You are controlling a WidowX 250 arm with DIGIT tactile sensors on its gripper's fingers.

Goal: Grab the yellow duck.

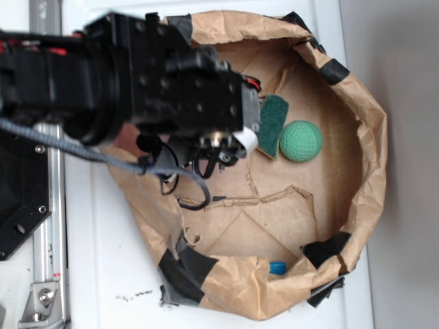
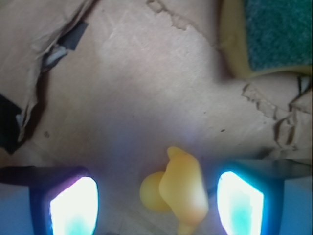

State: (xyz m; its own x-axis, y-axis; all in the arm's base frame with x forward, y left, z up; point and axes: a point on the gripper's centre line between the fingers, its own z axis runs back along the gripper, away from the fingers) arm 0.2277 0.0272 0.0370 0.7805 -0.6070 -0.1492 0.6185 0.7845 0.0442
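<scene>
The yellow duck (image 2: 178, 188) lies on the cardboard between my jaws, which stand open either side — neither pad touching it. Approach looks finished; closing and lifting remain.

White tabletop (image 1: 103, 274) with scuff marks under bright, even light; metal rail (image 1: 48, 226) along left edge.
</scene>
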